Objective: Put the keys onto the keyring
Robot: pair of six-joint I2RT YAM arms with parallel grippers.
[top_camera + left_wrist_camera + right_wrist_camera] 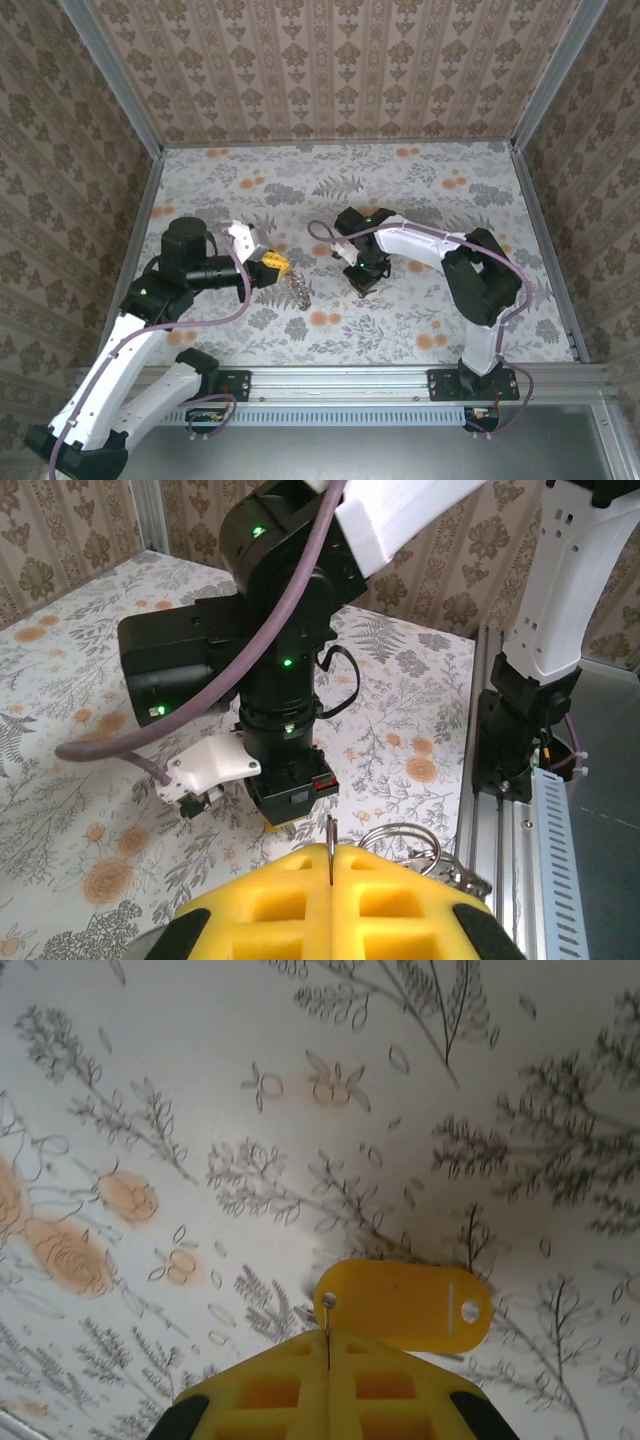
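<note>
Right tool point(328, 1344): fingers pressed together, pointing down at the bench, with a thin metal sliver in the seam between them.
Key point(400, 1305): a flat yellow tag lying on the bench, its near end touching the right tool's tip. The sliver meets a small hole at that end, so the tool appears clamped on the thin metal loop through that hole.
Left tool point(330, 860): fingers together, with a thin metal edge rising from the seam.
Keyring point(301, 291): hangs from the left tool's tip, above the bench and to the left of the right tool. In the left wrist view, silvery rings sit just beside the fingertips.
Bench point(420, 190): flower-patterned cloth, flat under the key.
Step in hand: probably about to let go of the key on the bench, to grip it again.
How to do it well: take a fresh grip before raising the key straight up without twisting, since the grip now is on very little metal. Hold the keyring steady and let the dangling part settle. Bring the hole to the ring's open end slowly.
Risk: the tag may pivot or slip out of so narrow a pinch.
</note>
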